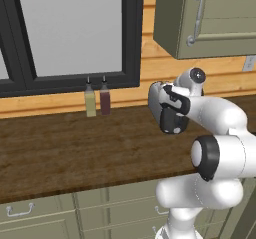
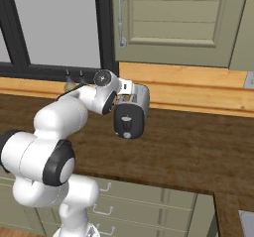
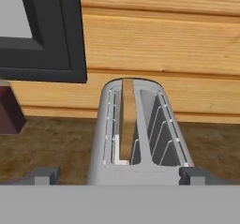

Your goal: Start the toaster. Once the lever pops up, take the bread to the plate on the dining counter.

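A: Start with the left camera. Where is the toaster [image 1: 156,102]?

B: On the wooden counter [image 1: 65,148], back near the plank wall, just right of the window [image 1: 70,28]. The arm's hand covers part of it, but I see its silver side and dark end panel. Two bottles [image 1: 97,99] stand well to its left under the window frame.

A: And from the right camera?

B: The toaster [image 2: 133,111] shows better. Its dark end panel with the round knob faces out toward the counter's front edge, and the body runs back toward the wall. So the long axis lies front to back. The arm's wrist sits just beside it on the left.

A: Why that pose, do you think?

B: My guess is the hand is lined up over the near end, where a lever would be, ready to press down. I can't make out the lever itself.

A: The hand camera?

B: It looks along the toaster's length. The bread [image 3: 126,120] stands on edge in the left slot, a thin tan strip running away toward the wall; the right slot shows bare wire guides. The gripper [image 3: 119,175] has its fingers spread wide, one tip on each side of the near end, holding nothing.
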### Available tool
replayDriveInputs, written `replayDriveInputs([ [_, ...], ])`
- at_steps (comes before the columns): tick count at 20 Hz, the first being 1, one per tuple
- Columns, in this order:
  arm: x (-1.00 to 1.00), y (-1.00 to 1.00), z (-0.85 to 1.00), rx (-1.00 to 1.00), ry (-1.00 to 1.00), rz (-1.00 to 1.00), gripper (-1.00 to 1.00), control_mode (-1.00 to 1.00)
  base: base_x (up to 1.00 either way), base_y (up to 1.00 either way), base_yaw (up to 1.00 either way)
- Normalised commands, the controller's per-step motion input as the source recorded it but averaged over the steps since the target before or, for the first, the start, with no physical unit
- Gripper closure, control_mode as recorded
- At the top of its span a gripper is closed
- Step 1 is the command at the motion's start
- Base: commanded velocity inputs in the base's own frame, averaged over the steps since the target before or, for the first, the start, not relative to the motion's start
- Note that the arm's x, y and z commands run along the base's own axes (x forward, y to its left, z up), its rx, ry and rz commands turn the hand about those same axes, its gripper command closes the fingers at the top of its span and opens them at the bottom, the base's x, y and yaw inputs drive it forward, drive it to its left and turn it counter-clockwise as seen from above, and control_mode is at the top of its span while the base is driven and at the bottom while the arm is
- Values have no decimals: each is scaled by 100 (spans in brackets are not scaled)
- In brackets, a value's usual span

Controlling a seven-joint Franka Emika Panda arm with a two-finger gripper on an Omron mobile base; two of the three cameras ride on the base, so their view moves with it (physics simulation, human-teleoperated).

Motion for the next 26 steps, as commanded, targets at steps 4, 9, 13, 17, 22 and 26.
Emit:
replayDriveInputs([
  [4, 7, -1, 0, 0, 4, 0, -100, -100, 0, 0, 0],
  [9, 9, 0, 0, 0, 5, -4, -100, -100, 0, 0, 0],
  [13, 3, 0, -1, 0, 2, -4, -100, -100, 0, 0, 0],
  [17, 6, 0, -5, 0, 0, -2, -100, -100, 0, 0, 0],
  [22, 9, 0, -4, 0, 0, 0, -100, -100, 0, 0, 0],
  [26, 19, 0, -6, 0, 0, 0, -100, -100, 0, 0, 0],
])
